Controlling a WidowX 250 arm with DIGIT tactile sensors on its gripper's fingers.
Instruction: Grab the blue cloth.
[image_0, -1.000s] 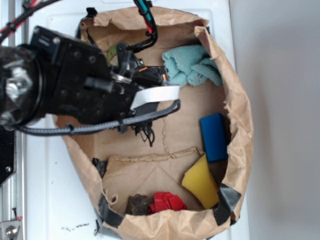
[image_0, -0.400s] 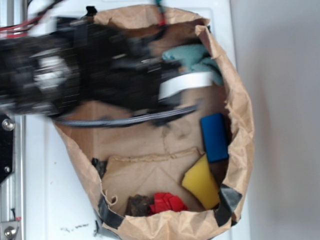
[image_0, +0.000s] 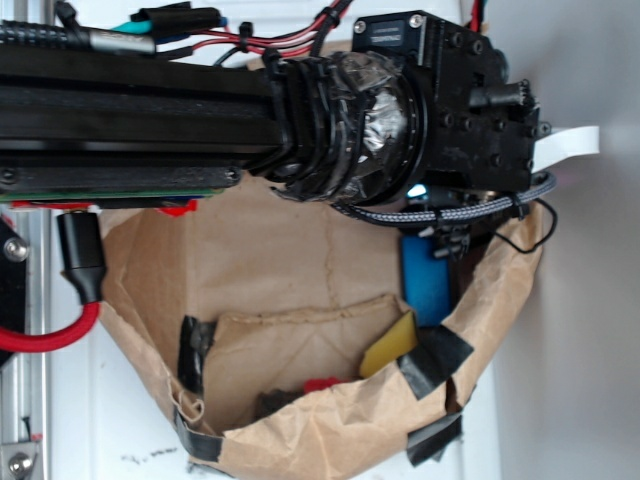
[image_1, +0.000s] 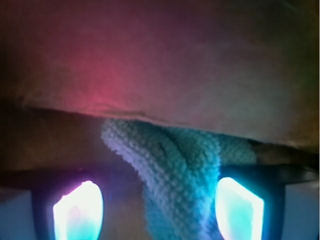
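Reaching deep into the far right of the paper bag (image_0: 300, 440), the gripper (image_1: 159, 207) is held with jaws spread wide, the blue cloth (image_1: 175, 170) bunched between them against the bag wall. Paper may be pinched along with the cloth, or only a loose fold caught.

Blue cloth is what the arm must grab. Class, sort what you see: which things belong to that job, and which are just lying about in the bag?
Belongs to the job:
- cloth, lying between the open fingers
- gripper

Just lying about:
- blue block
- yellow piece
- red thing, mostly hidden
- paper bag holding them all
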